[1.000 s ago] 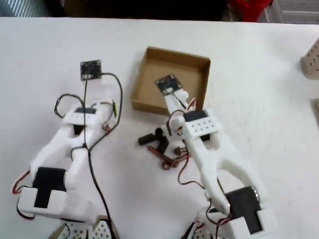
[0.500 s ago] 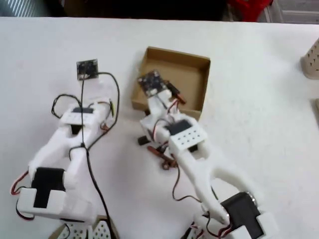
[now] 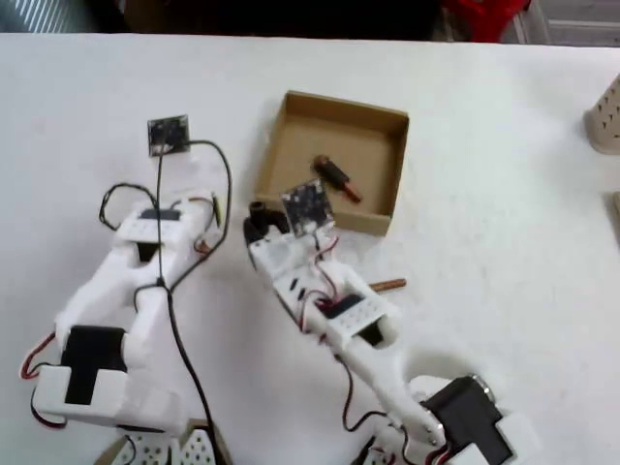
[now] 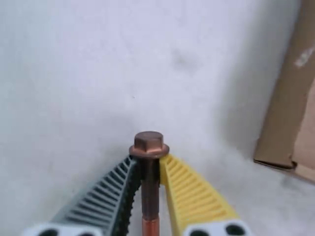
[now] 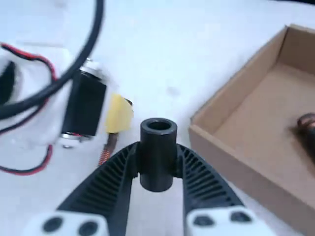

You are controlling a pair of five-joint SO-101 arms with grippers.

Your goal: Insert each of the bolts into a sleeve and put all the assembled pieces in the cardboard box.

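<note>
My left gripper [image 4: 149,161] is shut on a copper bolt [image 4: 149,143], head outward, held above the white table left of the cardboard box [image 3: 376,118]. My right gripper [image 5: 157,153] is shut on a black sleeve [image 5: 158,132], bore facing up. In the high view the sleeve [image 3: 259,215] hangs close to the right of the left gripper [image 3: 220,209], just off the box's near left corner. One assembled bolt-and-sleeve piece [image 3: 335,176] lies inside the box. A loose bolt [image 3: 388,285] lies on the table right of the right arm.
The right arm [image 3: 339,310] covers the spot in front of the box. Black cable [image 3: 179,329] trails over the left arm. A beige object [image 3: 605,116] stands at the right edge. Open table lies beyond the box and to its right.
The right arm lifted from the loose parts in front of the box, swung left and now holds a black sleeve beside the left gripper. The left arm has barely moved.
</note>
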